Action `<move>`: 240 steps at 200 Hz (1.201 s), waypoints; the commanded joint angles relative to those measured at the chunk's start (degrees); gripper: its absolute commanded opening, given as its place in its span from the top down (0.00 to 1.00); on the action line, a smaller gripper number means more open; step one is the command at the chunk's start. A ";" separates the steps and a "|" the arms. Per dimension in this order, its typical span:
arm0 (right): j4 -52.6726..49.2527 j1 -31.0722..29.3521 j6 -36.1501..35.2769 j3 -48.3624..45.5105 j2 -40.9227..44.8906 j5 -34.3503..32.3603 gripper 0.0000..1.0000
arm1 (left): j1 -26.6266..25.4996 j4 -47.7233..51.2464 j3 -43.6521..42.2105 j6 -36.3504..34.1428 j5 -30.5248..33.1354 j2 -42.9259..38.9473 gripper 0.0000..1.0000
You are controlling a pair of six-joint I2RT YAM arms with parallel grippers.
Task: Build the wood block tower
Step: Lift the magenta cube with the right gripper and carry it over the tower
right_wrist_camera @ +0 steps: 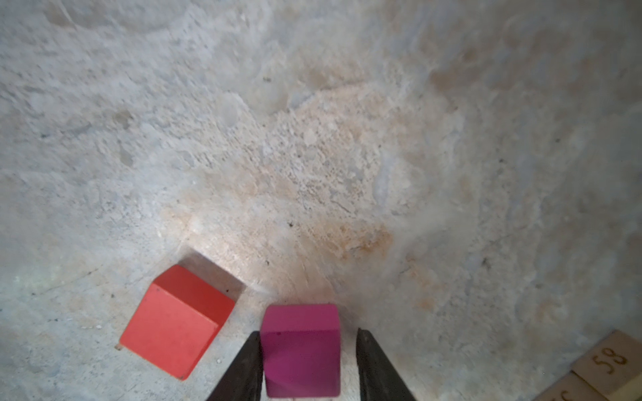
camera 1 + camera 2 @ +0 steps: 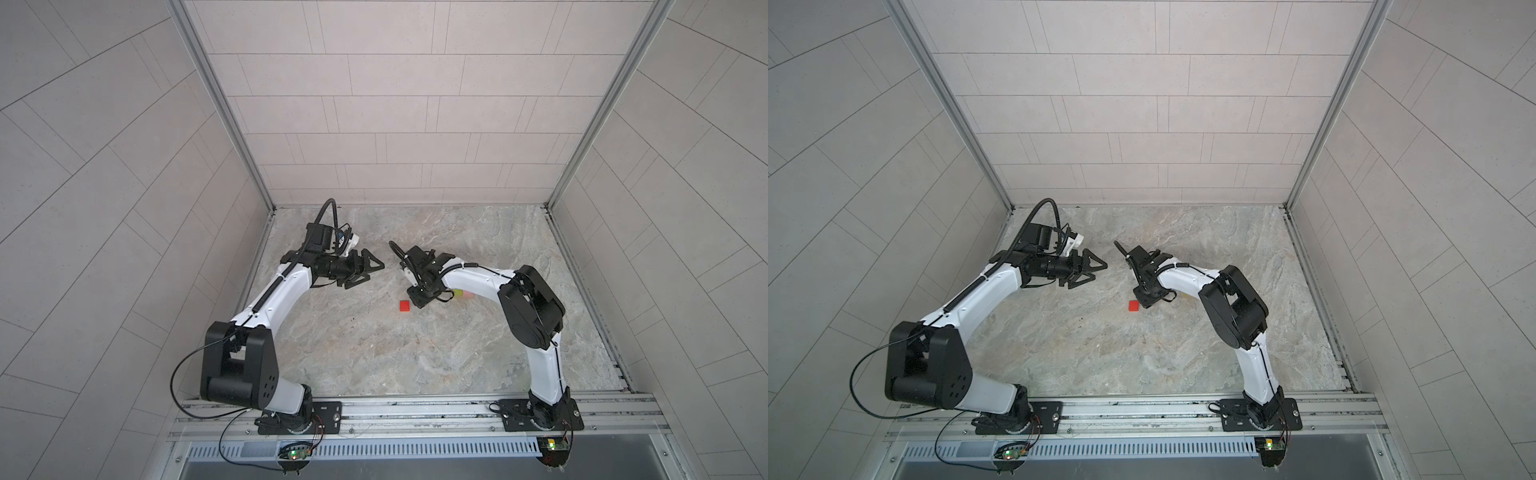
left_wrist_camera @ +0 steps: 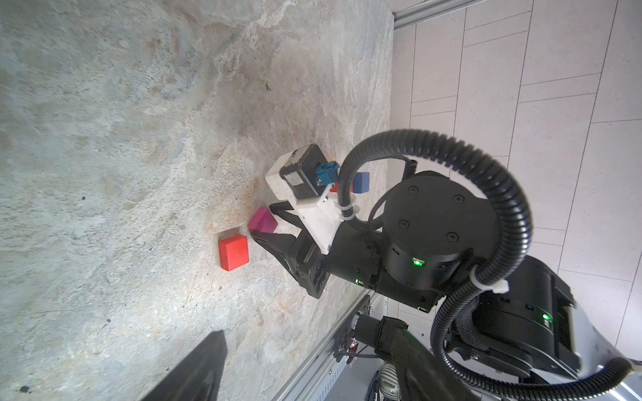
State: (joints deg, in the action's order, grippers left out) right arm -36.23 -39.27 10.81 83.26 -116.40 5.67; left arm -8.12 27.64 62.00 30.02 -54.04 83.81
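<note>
The right claw (image 1: pixel 308 331), narrowly parted, straddles the magenta cube (image 1: pixel 300 350) on the counter (image 1: pixel 312 139), one finger touching, one just clear. Seemingly light, rigid painted wood, best pinched across opposite flat faces.

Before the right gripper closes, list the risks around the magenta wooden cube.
1. The right gripper sits off-centre on the magenta wooden cube: one finger touches, the other stands clear, so closing may slide or twist it.
2. The red wooden cube lies close beside; a shove could knock it.
</note>
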 commanded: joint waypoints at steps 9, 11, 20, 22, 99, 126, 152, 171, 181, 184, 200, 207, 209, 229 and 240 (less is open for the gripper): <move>-0.84 -0.16 0.72 -0.08 2.57 -0.40 0.56 | 0.34 -1.09 -0.51 -0.17 -0.88 -0.42 0.18; -0.92 -0.19 0.73 -0.11 2.62 -0.40 0.56 | 0.35 -1.05 -0.55 -0.15 -0.84 -0.41 0.18; -1.02 -0.27 0.77 0.05 2.66 -0.40 0.57 | 0.38 -1.11 -0.52 -0.19 -0.84 -0.41 0.18; -1.08 -0.26 0.77 0.05 2.65 -0.40 0.57 | 0.38 -1.10 -0.55 -0.20 -0.83 -0.36 0.18; -1.85 -0.31 0.87 0.49 2.56 -1.53 0.65 | 0.36 -1.10 -0.49 -0.14 -0.85 -0.40 0.18; -2.24 -0.30 1.22 0.63 3.00 -2.13 0.66 | 0.35 -1.09 -0.56 -0.15 -0.81 -0.49 0.18; -3.11 -0.33 2.57 1.00 3.61 -3.16 0.69 | 0.36 -1.11 -0.55 -0.14 -0.81 -0.41 0.18; -4.31 -0.29 3.82 1.66 4.28 -3.86 0.74 | 0.43 -1.10 -0.54 -0.14 -0.91 -0.43 0.18; -4.99 -0.37 4.35 2.09 4.67 -4.00 0.75 | 0.35 -1.10 -0.61 -0.14 -0.96 -0.49 0.18; -5.19 -0.30 4.46 2.21 4.83 -4.00 0.75 | 0.38 -1.10 -0.58 -0.14 -0.94 -0.49 0.18; -6.65 -0.30 5.42 3.17 5.62 -4.06 0.75 | 0.34 -1.05 -0.49 -0.14 -0.94 -0.44 0.18; -7.32 -0.29 6.28 3.66 6.03 -4.16 0.75 | 0.36 -1.01 -0.46 -0.14 -0.97 -0.53 0.18; -7.57 -0.29 6.38 3.84 6.10 -4.17 0.75 | 0.34 -0.99 -0.47 -0.18 -0.98 -0.50 0.18; -10.50 -0.12 8.35 5.68 7.53 -5.28 0.75 | 0.33 -1.05 -0.52 -0.13 -0.96 -0.51 0.18; -12.21 -0.03 9.49 6.65 8.47 -5.80 0.75 | 0.38 -1.01 -0.52 -0.15 -0.91 -0.51 0.18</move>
State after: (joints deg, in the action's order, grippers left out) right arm -42.92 -39.38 16.82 87.33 -111.98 2.24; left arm -8.12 27.62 62.00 30.04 -54.04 83.81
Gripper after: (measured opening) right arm 0.289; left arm 0.817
